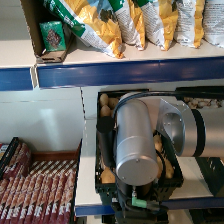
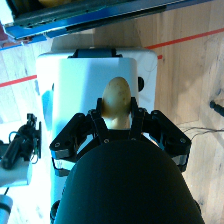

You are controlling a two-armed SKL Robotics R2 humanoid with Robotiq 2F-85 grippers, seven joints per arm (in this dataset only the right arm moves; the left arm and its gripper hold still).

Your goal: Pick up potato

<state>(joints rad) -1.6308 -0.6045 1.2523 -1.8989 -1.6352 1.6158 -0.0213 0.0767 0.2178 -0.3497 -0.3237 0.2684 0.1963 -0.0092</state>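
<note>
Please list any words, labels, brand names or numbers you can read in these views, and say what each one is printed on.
None can be read.
Chip bags on the shelf: print too blurred.
Green packet: print too blurred.
Red packets: markings too blurred.
Potato, held by the right gripper: no text.

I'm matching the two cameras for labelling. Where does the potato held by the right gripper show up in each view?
Head view: not visible; the right arm hides it.
Right wrist view: potato at centre, clamped in the right gripper.
Shared landmark: the blue shelf edge.
</note>
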